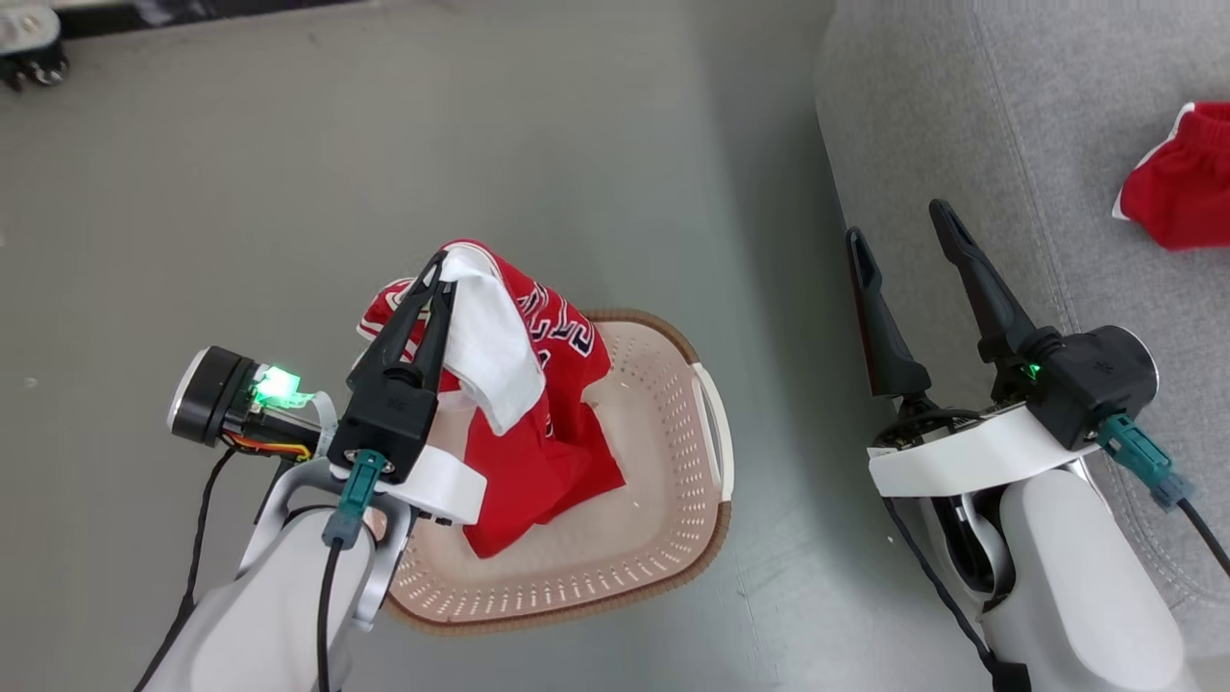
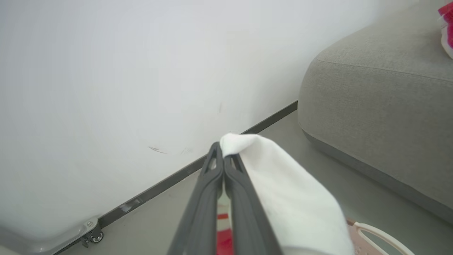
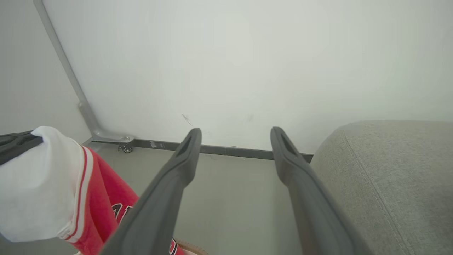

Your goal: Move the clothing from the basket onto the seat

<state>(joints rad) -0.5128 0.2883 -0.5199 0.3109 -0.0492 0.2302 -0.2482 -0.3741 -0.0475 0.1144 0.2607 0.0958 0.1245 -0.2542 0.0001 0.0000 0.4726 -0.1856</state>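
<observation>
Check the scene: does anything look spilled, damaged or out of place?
Nothing serious. The basket stands upright on the floor, the jersey hangs from the left gripper with its lower end in the basket, and another red garment lies on the sofa. Only a small dark scuff marks the wall.

Item: red garment (image 1: 1177,183) on the seat (image 1: 1009,125). The head view's right edge is cutting off its far side.
Item: basket (image 1: 673,509). The jersey (image 1: 538,461) and left gripper (image 1: 440,261) are covering its left rim and part of its floor.
Item: lettering (image 1: 565,332) on the jersey. Folds are hiding part of it, and I am failing to read it.
Item: wheeled object (image 1: 29,48), top-left corner. The edge is cropping it, and I am failing to identify it.
</observation>
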